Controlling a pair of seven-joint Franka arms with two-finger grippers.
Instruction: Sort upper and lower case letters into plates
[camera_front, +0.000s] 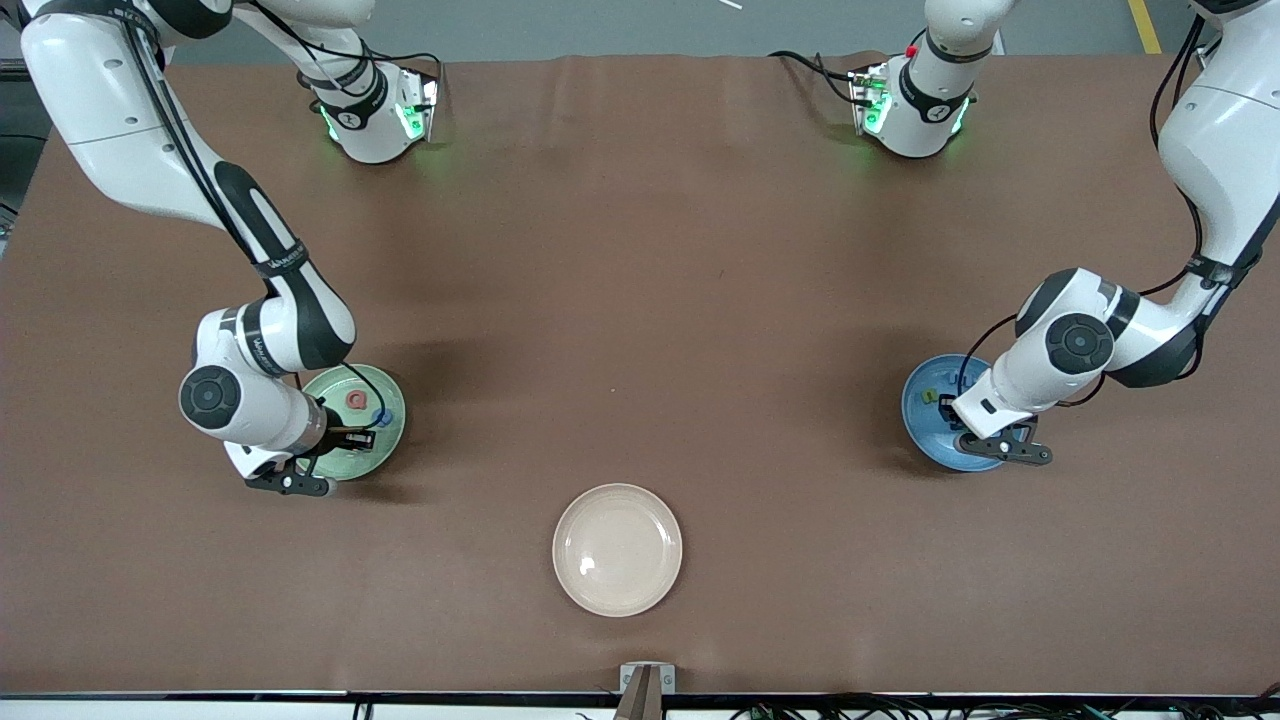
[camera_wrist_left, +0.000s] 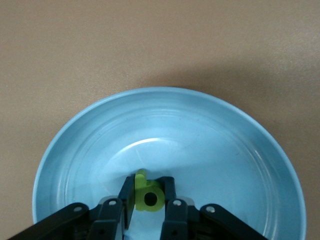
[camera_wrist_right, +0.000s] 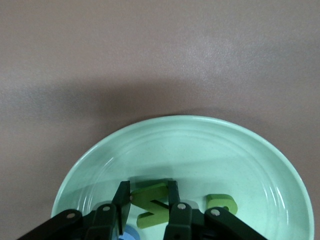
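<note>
The blue plate (camera_front: 925, 425) lies toward the left arm's end of the table. My left gripper (camera_front: 950, 413) is low over it, shut on a yellow-green lowercase letter b (camera_wrist_left: 148, 195), with the blue plate (camera_wrist_left: 210, 145) right beneath it. The mint green plate (camera_front: 375, 440) lies toward the right arm's end. My right gripper (camera_front: 345, 437) is low over it, shut on a green zigzag letter (camera_wrist_right: 152, 202) inside the mint plate (camera_wrist_right: 200, 145). A red letter (camera_front: 356, 401) and a blue letter (camera_front: 381, 417) lie in the mint plate. Another green letter (camera_wrist_right: 222, 202) lies beside my right gripper.
A cream-beige plate (camera_front: 617, 549) with nothing in it sits in the middle of the table, nearer to the front camera than both other plates. A small green piece (camera_front: 930, 397) shows in the blue plate. The brown tabletop (camera_front: 640, 300) stretches between the arms.
</note>
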